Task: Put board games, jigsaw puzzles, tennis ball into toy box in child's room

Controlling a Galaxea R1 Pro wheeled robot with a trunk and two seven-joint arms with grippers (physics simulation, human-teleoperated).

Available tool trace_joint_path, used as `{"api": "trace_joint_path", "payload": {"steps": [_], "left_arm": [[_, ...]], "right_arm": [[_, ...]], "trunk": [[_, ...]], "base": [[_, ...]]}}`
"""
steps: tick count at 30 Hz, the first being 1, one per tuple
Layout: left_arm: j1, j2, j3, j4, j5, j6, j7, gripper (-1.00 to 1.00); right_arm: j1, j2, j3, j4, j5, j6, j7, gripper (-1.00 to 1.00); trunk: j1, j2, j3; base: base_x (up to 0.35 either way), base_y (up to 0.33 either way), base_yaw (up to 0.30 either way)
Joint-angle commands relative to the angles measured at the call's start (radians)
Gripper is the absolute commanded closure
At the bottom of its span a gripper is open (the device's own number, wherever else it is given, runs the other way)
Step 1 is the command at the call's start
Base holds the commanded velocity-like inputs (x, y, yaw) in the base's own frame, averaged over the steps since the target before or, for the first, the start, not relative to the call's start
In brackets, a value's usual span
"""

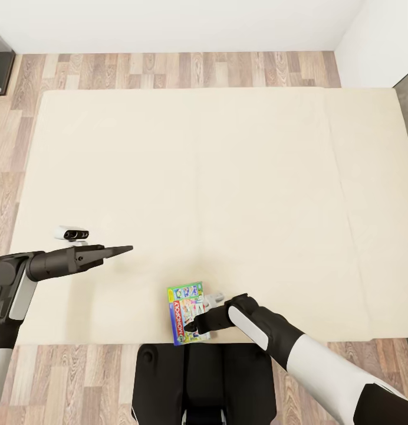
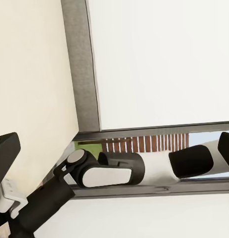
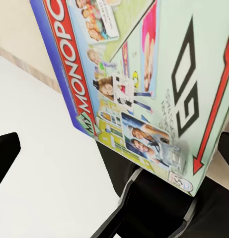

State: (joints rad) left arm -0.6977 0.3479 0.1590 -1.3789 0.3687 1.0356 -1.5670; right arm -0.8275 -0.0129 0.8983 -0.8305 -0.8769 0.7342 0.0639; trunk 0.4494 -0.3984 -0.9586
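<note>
One wide bed (image 1: pixel 216 195) takes up most of the head view, its plain beige mattress smooth and rectangular, with wood-plank floor (image 1: pixel 168 71) showing in brown-grey boards beyond its far edge and along its near edge. Seen from the left wrist, the bed's grey padded frame (image 2: pixel 82 69) runs as a straight matte strip beside the mattress. At about six o'clock on the mattress, near its front edge, lies the Monopoly board game (image 1: pixel 186 313), a flat glossy rectangular box, green-white with a red banner and blue border. The right gripper (image 1: pixel 198 326) has its dark fingers wide open over the box's near end. The left gripper (image 1: pixel 118 250), at about eight o'clock, holds its slim black fingers wide open above bare mattress.
</note>
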Motion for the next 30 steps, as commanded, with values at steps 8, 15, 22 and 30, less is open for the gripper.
{"api": "trace_joint_path", "payload": {"steps": [8,15,22,30], "left_arm": [[0.000,0.000,-0.001,0.000,-0.001,0.011,-0.004,-1.00],[0.000,0.000,-0.001,0.000,-0.001,0.011,-0.004,-1.00],[0.000,0.000,0.000,0.000,-0.001,0.011,-0.004,-1.00],[0.000,0.000,0.001,0.000,-0.001,0.011,-0.004,-1.00]], "right_arm": [[-0.001,0.000,0.002,-0.001,0.006,0.002,0.005,-1.00],[-0.001,0.000,0.002,-0.001,0.006,0.002,0.005,-1.00],[-0.001,-0.001,0.004,-0.001,0.006,0.002,0.006,-1.00],[-0.001,-0.001,0.003,-0.001,0.006,0.001,0.007,-1.00]], "trunk": [[0.001,-0.002,-0.001],[0.001,-0.002,-0.001],[0.001,-0.002,-0.001],[0.001,-0.002,-0.001]], "base": [[0.000,0.070,0.000],[0.000,0.049,0.000],[0.000,0.043,0.000],[0.000,0.019,0.000]]}}
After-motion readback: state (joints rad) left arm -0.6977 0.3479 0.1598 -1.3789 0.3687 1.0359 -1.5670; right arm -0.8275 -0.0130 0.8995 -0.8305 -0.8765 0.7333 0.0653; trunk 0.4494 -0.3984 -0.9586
